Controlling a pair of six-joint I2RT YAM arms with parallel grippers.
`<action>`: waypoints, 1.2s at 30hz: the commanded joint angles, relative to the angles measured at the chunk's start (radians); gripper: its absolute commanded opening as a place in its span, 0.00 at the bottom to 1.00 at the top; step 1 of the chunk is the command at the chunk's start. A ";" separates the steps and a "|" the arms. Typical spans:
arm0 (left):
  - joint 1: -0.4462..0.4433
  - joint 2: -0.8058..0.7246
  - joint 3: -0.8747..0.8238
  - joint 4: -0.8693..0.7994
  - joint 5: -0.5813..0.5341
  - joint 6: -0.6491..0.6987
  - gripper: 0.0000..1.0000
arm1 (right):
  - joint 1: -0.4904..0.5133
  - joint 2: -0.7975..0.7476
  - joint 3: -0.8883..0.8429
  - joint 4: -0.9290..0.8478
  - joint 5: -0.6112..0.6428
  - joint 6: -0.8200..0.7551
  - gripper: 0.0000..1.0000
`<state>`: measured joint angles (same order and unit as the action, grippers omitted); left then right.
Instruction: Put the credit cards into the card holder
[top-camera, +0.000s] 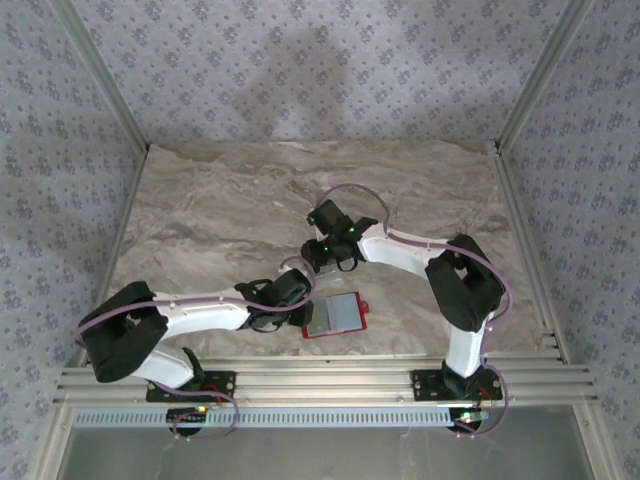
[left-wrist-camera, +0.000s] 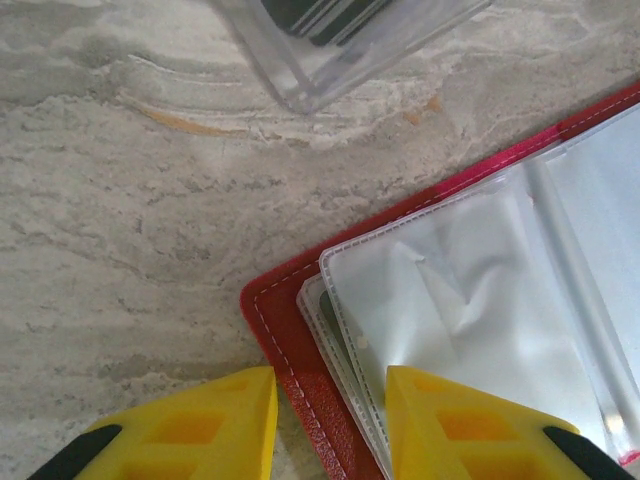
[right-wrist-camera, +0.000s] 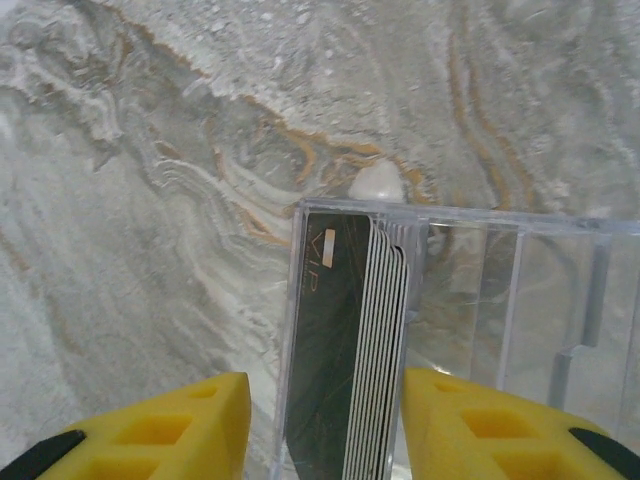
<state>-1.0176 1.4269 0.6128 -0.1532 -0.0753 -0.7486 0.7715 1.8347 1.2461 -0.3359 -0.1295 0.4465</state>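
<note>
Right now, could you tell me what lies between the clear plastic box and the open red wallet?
Bare marble tabletop separates the clear plastic box from the red wallet, per left wrist view.

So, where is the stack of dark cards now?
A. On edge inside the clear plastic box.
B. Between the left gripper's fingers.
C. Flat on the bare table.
A: the right wrist view shows the dark cards packed on edge within the clear plastic box.

The red card holder (top-camera: 335, 316) lies open and flat on the tabletop (top-camera: 220, 200), near the middle of its front edge, clear sleeves up. The dark credit cards (right-wrist-camera: 330, 330) stand stacked on edge in a clear box (right-wrist-camera: 500, 300) just beyond.
</note>
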 joint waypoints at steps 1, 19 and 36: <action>-0.007 -0.014 -0.005 -0.046 -0.009 0.011 0.33 | -0.015 -0.029 -0.020 0.039 -0.110 -0.010 0.44; 0.011 -0.056 -0.036 -0.028 0.009 -0.002 0.33 | -0.051 0.001 -0.043 0.086 -0.216 -0.006 0.28; 0.028 -0.064 -0.050 -0.016 0.030 -0.001 0.33 | -0.076 -0.029 -0.099 0.132 -0.313 0.020 0.15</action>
<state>-0.9985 1.3872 0.5747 -0.1593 -0.0628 -0.7490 0.7029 1.8271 1.1664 -0.2104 -0.4015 0.4583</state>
